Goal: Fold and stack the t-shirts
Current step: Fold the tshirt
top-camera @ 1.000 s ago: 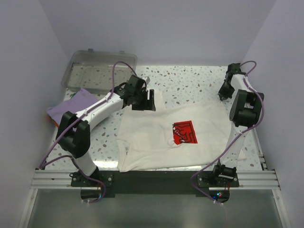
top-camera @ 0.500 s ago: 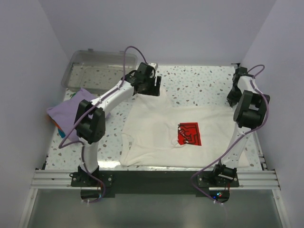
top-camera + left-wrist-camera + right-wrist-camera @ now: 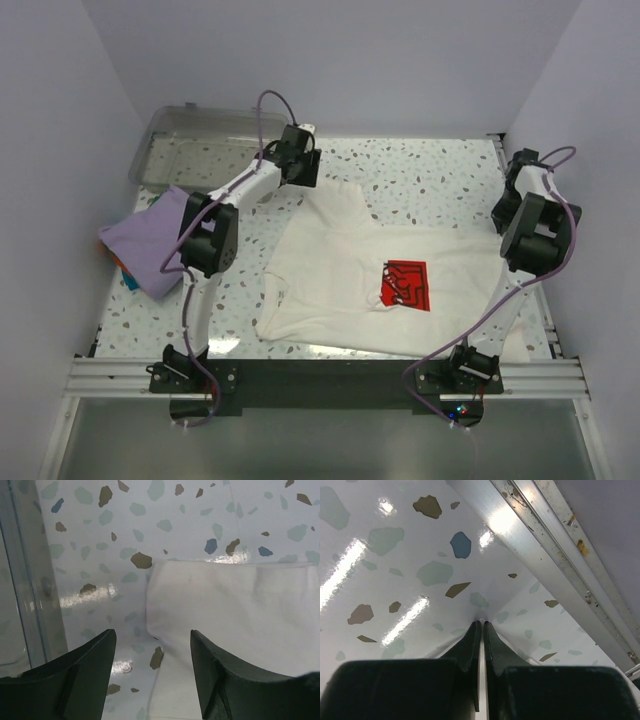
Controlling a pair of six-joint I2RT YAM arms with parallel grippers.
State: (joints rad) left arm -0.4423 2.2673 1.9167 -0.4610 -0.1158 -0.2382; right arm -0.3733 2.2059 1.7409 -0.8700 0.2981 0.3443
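At the left edge of the counter (image 3: 430,170) the lavender t-shirt (image 3: 150,238) lies in a loose, unfolded heap, just in front of the clear plastic bin (image 3: 205,135). Right of the bin, the left fingers (image 3: 82,672) hang released and well spread above the far left sleeve of the cream-white t-shirt (image 3: 340,285). In the left wrist view the sleeve's hem sits between and just beyond them, with nothing gripped. The cream-white t-shirt lies spread face up across the middle of the counter, slightly askew, with its red logo (image 3: 405,283) right of centre and a few soft ripples near the near hem. Both shirts look light, limp and thin, so they will likely sag and crease wherever they are lifted and slide easily on the glossy counter. A pinch at one point would probably drag the rest along, not lift it flat. The best holds seem to be the hemmed edges and seams, at sleeve ends, shoulders or bottom corners, where the doubled cloth gives the fingers something to bite on. Taking two matching corners at once should keep a fold straight. At the far right, close to the metal rail (image 3: 545,540), the right fingers (image 3: 470,645) are clenched tight low against the counter. An edge of cloth is caught between them.
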